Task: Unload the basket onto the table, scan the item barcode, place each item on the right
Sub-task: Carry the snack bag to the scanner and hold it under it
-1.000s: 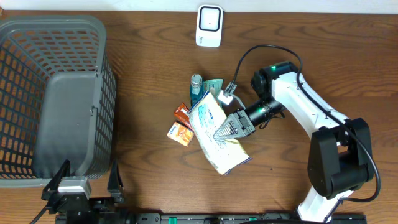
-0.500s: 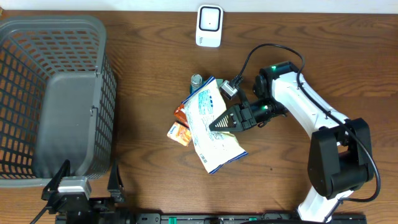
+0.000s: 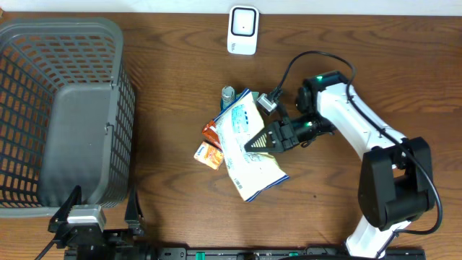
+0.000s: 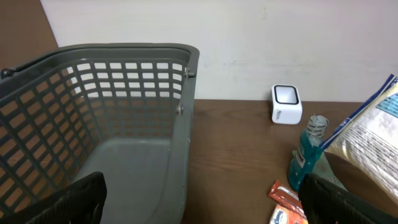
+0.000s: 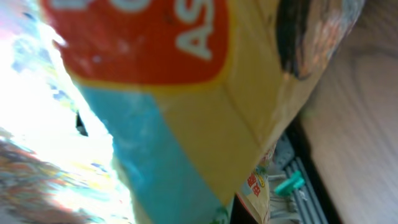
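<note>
My right gripper [image 3: 254, 142] is shut on a large white and blue snack bag [image 3: 249, 152], holding it tilted above the middle of the table. The bag's yellow, orange and blue print [image 5: 186, 93] fills the right wrist view and hides the fingers. In the left wrist view the bag [image 4: 373, 134] hangs at the right edge. The white barcode scanner [image 3: 243, 30] stands at the table's far edge, well apart from the bag, and the scanner [image 4: 286, 104] stands against the wall. My left gripper [image 3: 99, 211] rests open at the front left, its black fingers [image 4: 74, 200] holding nothing.
A big grey mesh basket [image 3: 43, 65] takes up the left side of the table. A teal bottle [image 3: 228, 94] and two orange packets [image 3: 210, 142] lie just left of the held bag. The basket wall [image 4: 186, 124] stands close to the left gripper.
The right gripper has lifted and turned the bag a little, so it now covers more of the small items. The left arm has not moved.
</note>
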Robot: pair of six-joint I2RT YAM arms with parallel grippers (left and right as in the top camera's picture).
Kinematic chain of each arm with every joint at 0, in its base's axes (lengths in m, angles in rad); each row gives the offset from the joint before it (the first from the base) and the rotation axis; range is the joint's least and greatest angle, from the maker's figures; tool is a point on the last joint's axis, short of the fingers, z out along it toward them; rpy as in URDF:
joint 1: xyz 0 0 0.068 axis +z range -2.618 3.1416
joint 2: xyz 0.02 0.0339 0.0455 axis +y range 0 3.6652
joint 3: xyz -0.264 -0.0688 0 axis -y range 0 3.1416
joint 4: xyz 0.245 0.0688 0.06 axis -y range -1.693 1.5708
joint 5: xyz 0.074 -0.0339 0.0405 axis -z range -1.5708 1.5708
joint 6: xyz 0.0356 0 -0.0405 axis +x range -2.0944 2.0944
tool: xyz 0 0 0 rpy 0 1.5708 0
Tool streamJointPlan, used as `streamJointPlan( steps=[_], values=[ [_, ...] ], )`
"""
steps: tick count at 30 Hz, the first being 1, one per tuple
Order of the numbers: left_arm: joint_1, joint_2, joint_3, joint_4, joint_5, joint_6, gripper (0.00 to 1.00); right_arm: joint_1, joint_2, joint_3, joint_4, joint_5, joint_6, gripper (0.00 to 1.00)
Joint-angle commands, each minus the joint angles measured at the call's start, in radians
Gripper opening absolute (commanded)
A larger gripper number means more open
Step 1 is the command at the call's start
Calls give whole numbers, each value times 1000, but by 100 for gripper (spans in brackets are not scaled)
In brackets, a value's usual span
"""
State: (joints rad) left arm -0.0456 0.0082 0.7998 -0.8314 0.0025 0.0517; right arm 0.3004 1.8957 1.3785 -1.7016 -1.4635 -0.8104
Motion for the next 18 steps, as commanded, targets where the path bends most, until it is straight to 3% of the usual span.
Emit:
streamJointPlan(
  steps=[1,11,15,18],
  values=[
    [6,-5,4,1,16,-5,98,-58,-13,0,-1,86,-43,1],
    [6,-5,4,1,16,-5,98,-272,-72,1,53,331,9,1],
    [6,-5,4,1,16,-5,98,-315,-74,0,294,338,60,1],
    [6,-5,4,1,16,-5,98,-304,-74,0,546,433,209,1]
  ],
)
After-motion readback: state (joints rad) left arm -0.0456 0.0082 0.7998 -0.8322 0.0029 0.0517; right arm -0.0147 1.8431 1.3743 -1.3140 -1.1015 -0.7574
